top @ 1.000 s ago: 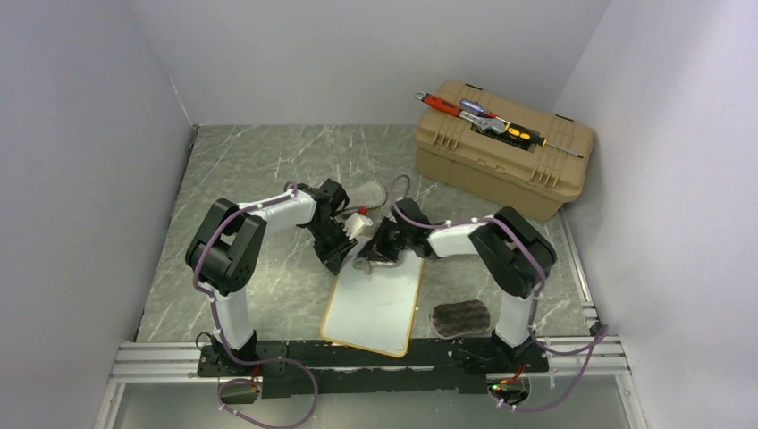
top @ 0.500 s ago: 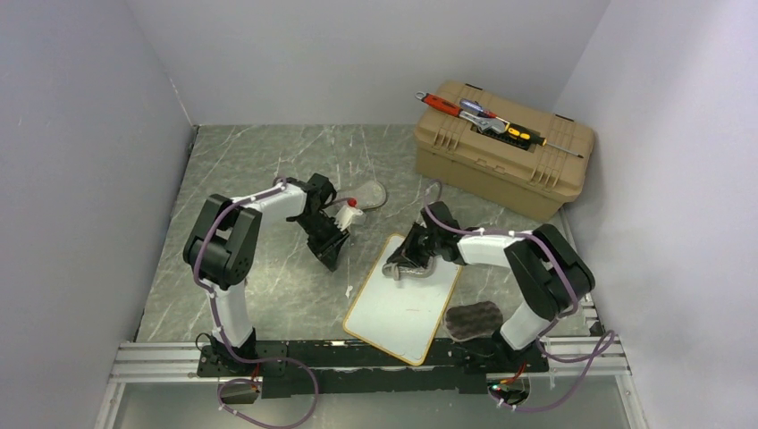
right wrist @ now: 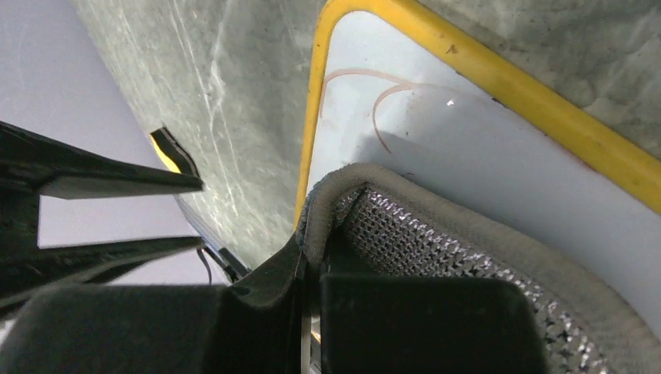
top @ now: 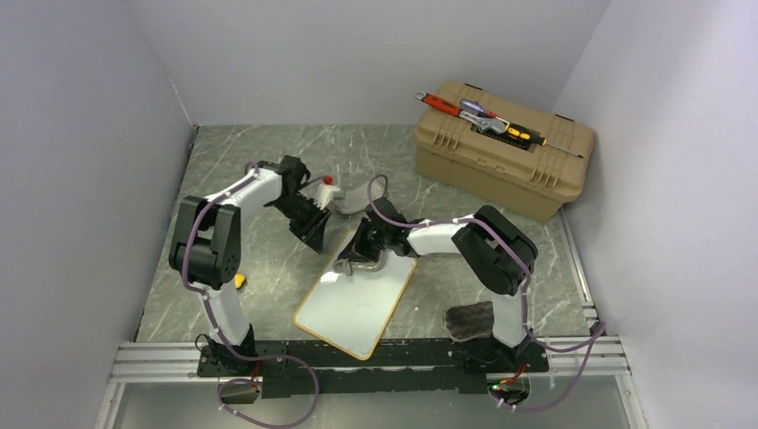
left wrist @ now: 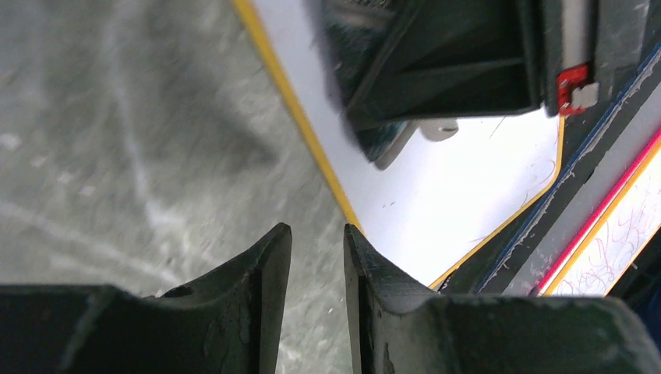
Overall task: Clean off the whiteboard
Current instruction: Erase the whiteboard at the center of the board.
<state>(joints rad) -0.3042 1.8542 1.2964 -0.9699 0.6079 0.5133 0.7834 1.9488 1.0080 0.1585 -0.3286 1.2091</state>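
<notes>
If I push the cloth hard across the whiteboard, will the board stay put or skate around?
Likely to skate: the whiteboard lies loose on the smooth table, with nothing visibly clamping it. It looks thin and stiff, so probably light, sliding whole rather than flexing. Its glossy face should let the cloth in the right claw glide.

place: robot lab cell | evidence: plain white walls, marble-pattern table, aluminium rail, tan toolbox
</notes>
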